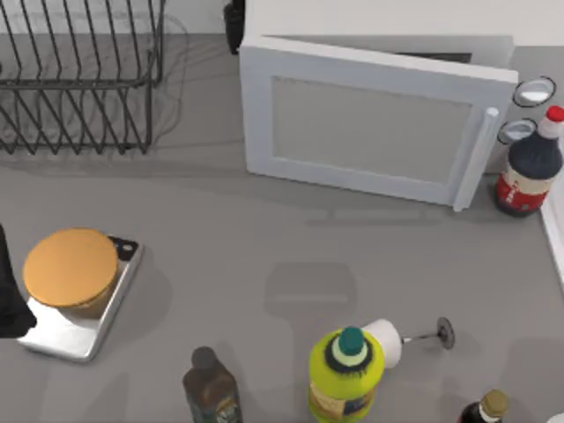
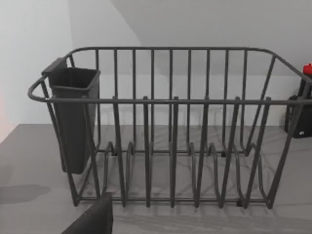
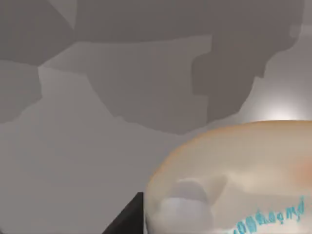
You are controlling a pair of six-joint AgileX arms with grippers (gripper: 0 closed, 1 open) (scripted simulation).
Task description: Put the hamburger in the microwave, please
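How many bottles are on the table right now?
4 at least: a red-capped dark bottle right of the microwave, and along the near edge a dark bottle, a yellow bottle and a gold-capped bottle. More may sit out of frame.

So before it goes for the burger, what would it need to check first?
1. Hamburger free to grasp, on the silver tray: ok.
2. Microwave door open wide enough: not ok, only slightly ajar.
3. Table path from tray to microwave free of bottles: ok.
4. Left arm beside the tray: ok.
5. Gripper fingers ready: cannot tell.
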